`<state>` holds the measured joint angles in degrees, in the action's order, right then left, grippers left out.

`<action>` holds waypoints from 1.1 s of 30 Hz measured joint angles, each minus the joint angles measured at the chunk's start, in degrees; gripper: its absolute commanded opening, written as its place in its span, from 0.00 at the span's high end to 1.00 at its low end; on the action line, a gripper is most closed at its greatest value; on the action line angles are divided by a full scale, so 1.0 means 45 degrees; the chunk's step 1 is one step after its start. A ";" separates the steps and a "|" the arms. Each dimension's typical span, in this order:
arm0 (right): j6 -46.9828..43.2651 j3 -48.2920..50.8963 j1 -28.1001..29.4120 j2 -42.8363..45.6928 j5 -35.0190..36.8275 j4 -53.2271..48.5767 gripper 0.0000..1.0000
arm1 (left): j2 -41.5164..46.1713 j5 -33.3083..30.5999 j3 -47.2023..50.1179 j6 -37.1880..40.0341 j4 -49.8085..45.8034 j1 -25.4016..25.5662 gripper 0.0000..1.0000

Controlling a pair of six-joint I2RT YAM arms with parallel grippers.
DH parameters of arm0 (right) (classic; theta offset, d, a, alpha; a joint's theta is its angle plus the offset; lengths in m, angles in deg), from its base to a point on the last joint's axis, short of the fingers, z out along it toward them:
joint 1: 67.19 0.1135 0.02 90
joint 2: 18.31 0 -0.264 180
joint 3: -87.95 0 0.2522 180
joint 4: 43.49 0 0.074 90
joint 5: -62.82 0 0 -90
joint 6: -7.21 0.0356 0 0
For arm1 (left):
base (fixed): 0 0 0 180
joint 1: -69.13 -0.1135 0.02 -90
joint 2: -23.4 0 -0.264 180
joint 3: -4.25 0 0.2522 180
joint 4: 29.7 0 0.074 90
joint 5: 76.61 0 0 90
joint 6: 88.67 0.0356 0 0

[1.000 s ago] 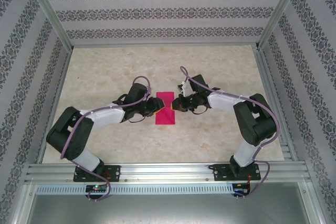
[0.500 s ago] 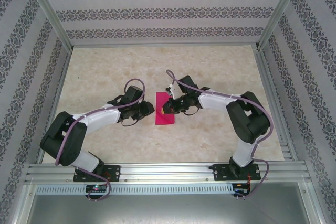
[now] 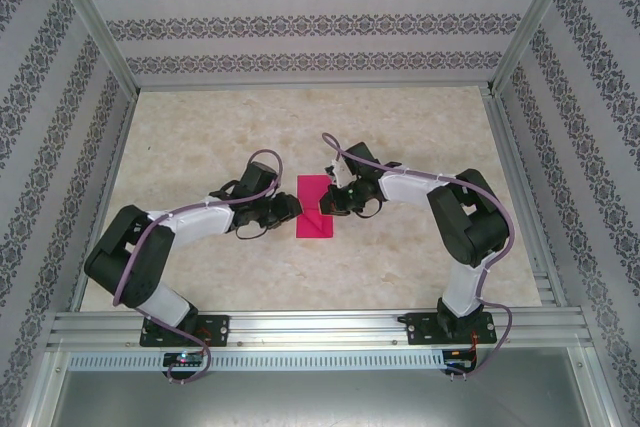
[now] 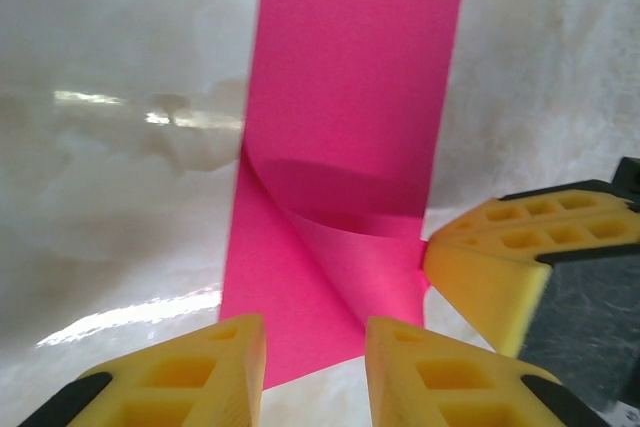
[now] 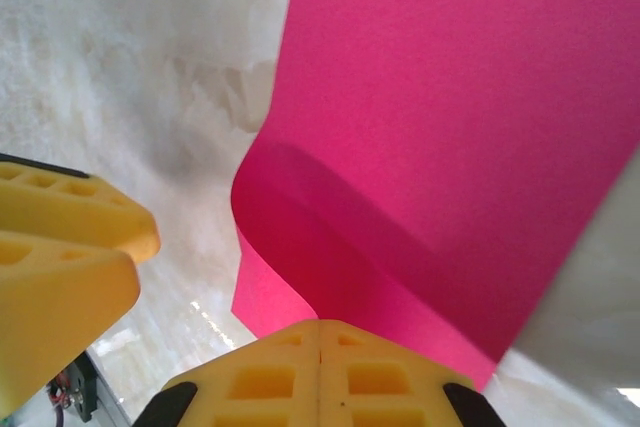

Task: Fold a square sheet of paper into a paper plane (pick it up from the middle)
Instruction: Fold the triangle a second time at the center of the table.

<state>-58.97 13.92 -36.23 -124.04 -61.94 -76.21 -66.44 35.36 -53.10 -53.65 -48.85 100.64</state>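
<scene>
Hidden bits first. In the top view the left gripper (image 3: 293, 211) has its tips lost against the black wrist housing, so the jaw gap is unreadable from there. The thin magenta-pink paper sheet (image 3: 316, 209) sits mid-table on the marbled beige tabletop (image 3: 420, 137), between the two grippers. The right gripper (image 3: 326, 203) partly covers the sheet's right side. The left wrist view cuts off the sheet's far end at the top of frame. Its near end runs down into the gap between the left's yellow fingers (image 4: 225, 372). In the right wrist view the lifted part of the sheet disappears behind the right's yellow fingertips (image 5: 400, 377), so the contact line itself is hidden.

Versus a second ago: the left gripper has pulled back slightly from the sheet. The right gripper is still at the sheet's right side. The sheet already had one part raised.

Sheet now: it reads as a long narrow rectangle, plain pink. The corner nearest the right gripper is peeled up and curls over in a smooth roll, casting a shadow on the flat part. The rest lies flat on the tabletop.

Left jaws: spread with a small gap, gripping nothing. Right jaws: pressed together, pinching the curled-up edge of the sheet.
</scene>
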 measured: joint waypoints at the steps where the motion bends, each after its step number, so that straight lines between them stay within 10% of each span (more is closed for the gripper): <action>1: 0.0000 0.0000 0.0000 0.0000 0.0068 -0.0029 1.00 | -0.0102 0.0146 -0.0058 0.0024 0.0141 0.0005 0.69; 33: -0.0019 -0.0408 -0.0335 -0.0180 0.1384 -0.0272 1.00 | -0.2739 0.1724 -0.1783 0.0024 0.1671 0.0539 0.80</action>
<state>-59.06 12.08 -37.74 -124.85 -55.71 -77.44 -78.77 43.12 -61.12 -53.54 -41.33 103.07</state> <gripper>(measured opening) 0.047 0.203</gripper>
